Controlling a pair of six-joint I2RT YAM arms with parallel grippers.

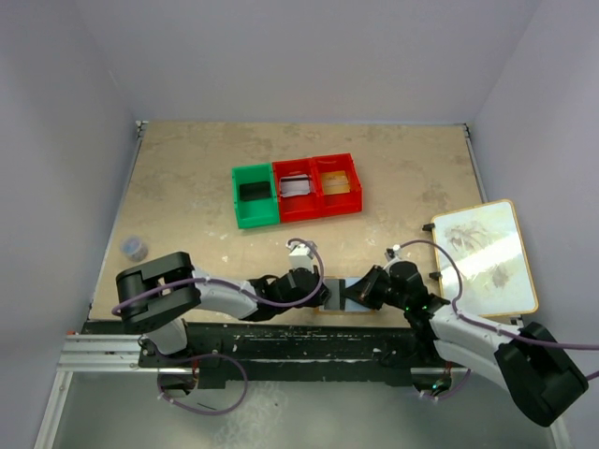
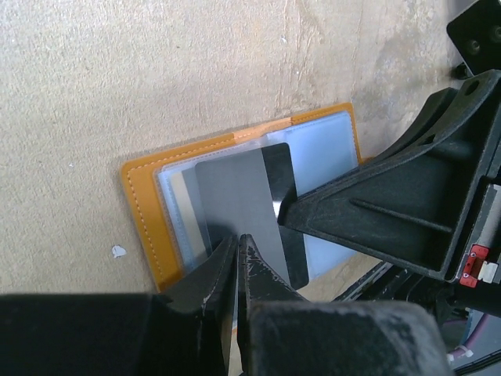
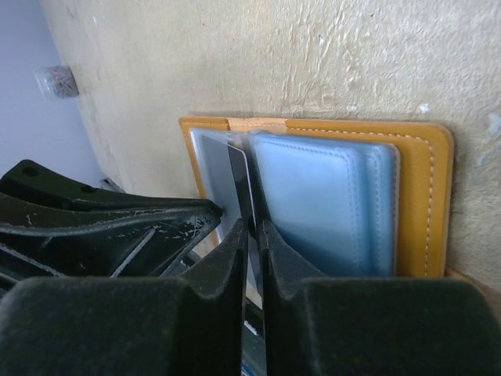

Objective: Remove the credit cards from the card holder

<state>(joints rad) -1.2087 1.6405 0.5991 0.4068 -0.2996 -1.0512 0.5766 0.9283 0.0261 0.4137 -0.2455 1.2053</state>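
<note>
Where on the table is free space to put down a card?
Bare tabletop lies left of the green bin, and between the red bins and the white board. The near edge around the card holder is crowded.

— What sort of place is it?
— A robotics lab's test cell, not a home or shop. Plain pale walls (image 1: 309, 56) box in a bare tan tabletop (image 1: 187, 187) on three sides.
— What else shows it?
— Two robot arms (image 1: 234, 295) are bolted to an aluminium rail (image 1: 103, 351) at the near edge, cables looping loose, and small red and green plastic bins (image 1: 295, 192) sit in a row.
</note>
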